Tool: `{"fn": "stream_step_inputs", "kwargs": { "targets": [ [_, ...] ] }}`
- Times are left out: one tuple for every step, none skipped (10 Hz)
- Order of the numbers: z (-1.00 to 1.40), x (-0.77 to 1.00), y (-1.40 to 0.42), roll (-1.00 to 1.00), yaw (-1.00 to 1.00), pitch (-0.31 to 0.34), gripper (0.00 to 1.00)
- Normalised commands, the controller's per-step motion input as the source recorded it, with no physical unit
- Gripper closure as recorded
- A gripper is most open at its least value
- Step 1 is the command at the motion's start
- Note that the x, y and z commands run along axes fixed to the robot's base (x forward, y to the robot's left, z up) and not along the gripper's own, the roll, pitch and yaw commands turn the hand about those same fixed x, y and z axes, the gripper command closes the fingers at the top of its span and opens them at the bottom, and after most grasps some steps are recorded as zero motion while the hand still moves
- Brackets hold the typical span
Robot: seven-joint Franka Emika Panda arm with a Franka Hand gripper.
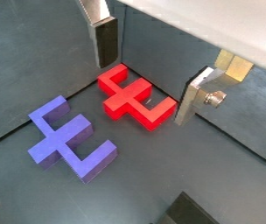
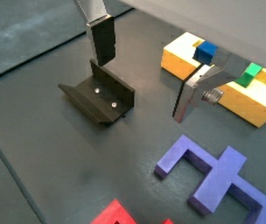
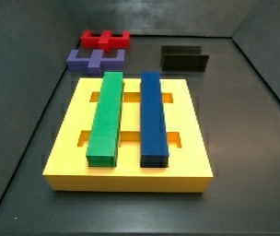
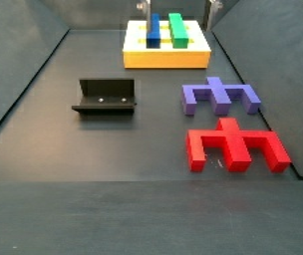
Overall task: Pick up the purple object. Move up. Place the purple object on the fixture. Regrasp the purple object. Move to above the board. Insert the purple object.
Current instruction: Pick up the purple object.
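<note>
The purple object (image 1: 67,138) lies flat on the dark floor next to the red notched block (image 1: 133,96); it also shows in the wrist view (image 2: 217,171) and in both side views (image 3: 93,61) (image 4: 221,95). My gripper (image 1: 150,70) hangs high above the floor, open and empty, with nothing between its silver fingers (image 1: 104,39); it also shows in the wrist view (image 2: 147,66). The black fixture (image 2: 98,94) stands empty on the floor, apart from the pieces (image 4: 105,97). The yellow board (image 3: 130,161) carries a green bar (image 3: 106,115) and a blue bar (image 3: 153,118).
The red block (image 4: 234,145) lies right beside the purple object, on the side away from the board. Grey walls close in the floor (image 3: 260,74). The board's yellow end (image 2: 182,57) lies near one finger in a wrist view.
</note>
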Motion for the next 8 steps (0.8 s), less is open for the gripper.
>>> {"fn": "stream_step_inputs", "kwargs": {
  "targets": [
    [-0.02,0.01,0.0,0.0,0.0,-0.003,0.0],
    [-0.3,0.0,-0.31,0.0,0.0,-0.123,0.0],
    [-0.4,0.0,-0.7,0.02,0.03,-0.114,0.0],
    [-0.5,-0.03,-0.94,0.19,0.05,-0.116,0.0],
    [-0.55,-0.08,-0.9,0.24,0.1,-0.107,0.0],
    [-0.58,-0.17,-0.86,0.24,0.14,-0.129,0.0],
    [-0.6,-0.22,-0.82,0.23,0.15,-0.141,0.0],
    [-0.57,-0.31,-0.75,0.21,0.13,-0.163,0.0]
  ]
}}
